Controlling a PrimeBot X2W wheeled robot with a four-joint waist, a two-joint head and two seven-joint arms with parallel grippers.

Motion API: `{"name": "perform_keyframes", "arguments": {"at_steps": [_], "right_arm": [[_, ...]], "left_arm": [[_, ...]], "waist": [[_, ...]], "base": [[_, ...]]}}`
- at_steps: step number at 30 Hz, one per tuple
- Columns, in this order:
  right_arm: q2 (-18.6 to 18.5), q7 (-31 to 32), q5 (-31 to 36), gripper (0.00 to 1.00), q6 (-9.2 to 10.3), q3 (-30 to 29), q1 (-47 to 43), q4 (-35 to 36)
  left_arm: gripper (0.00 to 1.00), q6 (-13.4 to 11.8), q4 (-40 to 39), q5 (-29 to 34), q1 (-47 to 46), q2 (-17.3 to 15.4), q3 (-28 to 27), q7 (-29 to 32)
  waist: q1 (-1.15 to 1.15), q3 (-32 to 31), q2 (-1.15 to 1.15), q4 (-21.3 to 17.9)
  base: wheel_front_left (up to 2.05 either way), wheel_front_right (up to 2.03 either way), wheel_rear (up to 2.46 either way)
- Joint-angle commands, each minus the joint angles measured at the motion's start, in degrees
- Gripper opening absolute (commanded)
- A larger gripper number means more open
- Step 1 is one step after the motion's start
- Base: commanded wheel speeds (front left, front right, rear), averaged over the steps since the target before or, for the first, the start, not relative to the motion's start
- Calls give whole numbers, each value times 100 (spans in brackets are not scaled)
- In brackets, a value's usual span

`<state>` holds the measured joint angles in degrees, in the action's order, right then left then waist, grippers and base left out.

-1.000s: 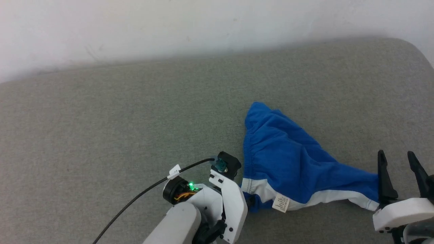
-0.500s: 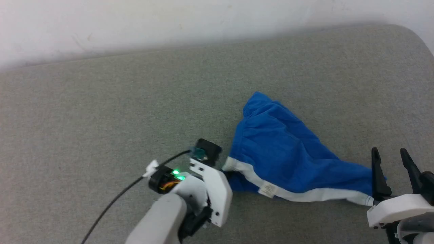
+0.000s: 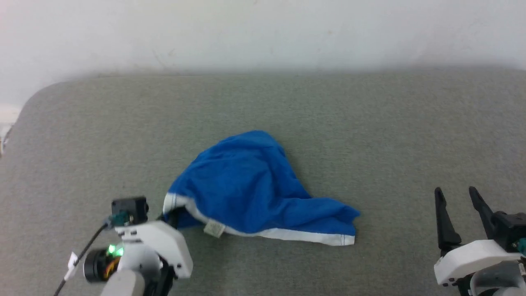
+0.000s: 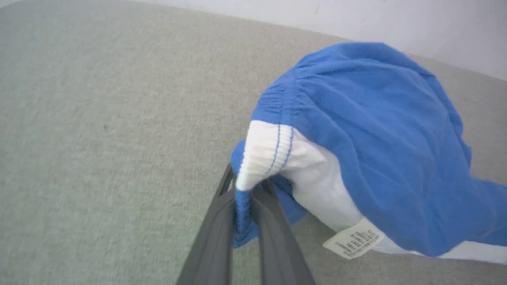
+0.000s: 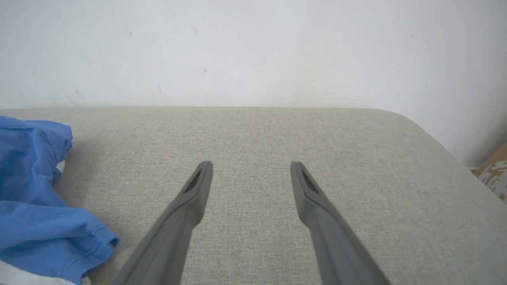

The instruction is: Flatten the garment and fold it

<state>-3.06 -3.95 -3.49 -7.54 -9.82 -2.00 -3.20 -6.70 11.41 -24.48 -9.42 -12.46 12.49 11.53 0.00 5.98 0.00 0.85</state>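
so the blue shorts (image 3: 246, 185) are sitting in a rumpled heap near the middle of the grey fabric surface (image 3: 370, 123), white stripe (image 3: 287, 235) along the near edge. the head cam hides the actual grab behind the left arm's white housing, but the left wrist cam shows it plainly: the left gripper (image 4: 243, 190) is pinched closed on the elastic waistband corner, right where white meets blue, with the care label (image 4: 352, 239) hanging near it. the right gripper (image 3: 456, 193) is off to the right, well apart from the shorts, fingers spread wide, nothing between them. its own wrist cam catches the crumpled hem at its left edge
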Motion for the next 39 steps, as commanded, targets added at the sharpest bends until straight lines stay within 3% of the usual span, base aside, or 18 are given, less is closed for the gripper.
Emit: {"name": "perform_keyframes", "arguments": {"at_steps": [1, 2, 3, 4, 5, 9, 14, 18, 24, 30, 37, 38, 39], "right_arm": [[18, 45, 43, 100, 5, 48, -75, 50], [18, 64, 47, 100, 5, 71, -88, 63], [18, 84, 53, 100, 5, 98, -96, 75], [18, 104, 60, 100, 5, 121, -104, 88], [18, 123, 63, 100, 5, 143, -112, 100], [18, 189, 72, 100, 5, 244, -138, 168], [8, 338, 87, 100, 5, 499, -62, 237], [-270, 856, -205, 100, 5, 1039, 140, 166], [-902, 2029, -881, 100, 5, 1854, 696, -285], [-1254, 2891, -1418, 100, 5, 2416, 1211, -1059], [-1365, 3075, -1572, 100, 5, 2651, 1370, -1697], [-1381, 3059, -1587, 43, 5, 2672, 1370, -1773], [-1424, 2965, -1574, 0, 5, 2654, 1381, -1887]], "left_arm": [[0, -19, 137, -81, 249, 1, -26, -34], [0, 12, 210, -100, 344, 14, 4, -55], [9, 61, 277, -130, 424, 45, 44, -85], [84, 126, 340, -159, 484, 83, 92, -124], [100, 186, 389, -185, 520, 127, 131, -195], [100, 374, 446, -145, 493, 249, 207, -819], [100, 379, 450, 50, 372, 330, 156, -1846], [100, 425, 361, 369, 293, 318, 208, -2517], [100, 445, -329, 1009, 361, 462, 159, -2649], [100, 628, -600, 1352, 596, 691, 147, -2651], [100, 728, -654, 1491, 662, 831, 40, -2652], [100, 744, -650, 1509, 673, 845, 25, -2652], [100, 771, -649, 1533, 702, 868, -16, -2652]], "waist": [[0, -175, 0, 334], [0, -182, 0, 385], [0, -186, 0, 429], [0, -191, 0, 475], [0, -199, 0, 519], [0, -232, 0, 658], [0, -273, 0, 815], [0, -268, 0, 983], [0, -172, 0, 1287], [0, -53, 0, 1575], [0, -17, 0, 1701], [0, -20, 0, 1702], [0, -34, 0, 1679]], "base": [[0, 0, 0], [0, 0, 0], [0, 0, 0], [0, 0, 0], [0, 0, 0], [0, 0, 0], [0, 0, 0], [0, 0, 0], [0, 0, 0], [0, 0, 0], [0, 0, 0], [0, 0, 0], [0, 0, 0]]}}
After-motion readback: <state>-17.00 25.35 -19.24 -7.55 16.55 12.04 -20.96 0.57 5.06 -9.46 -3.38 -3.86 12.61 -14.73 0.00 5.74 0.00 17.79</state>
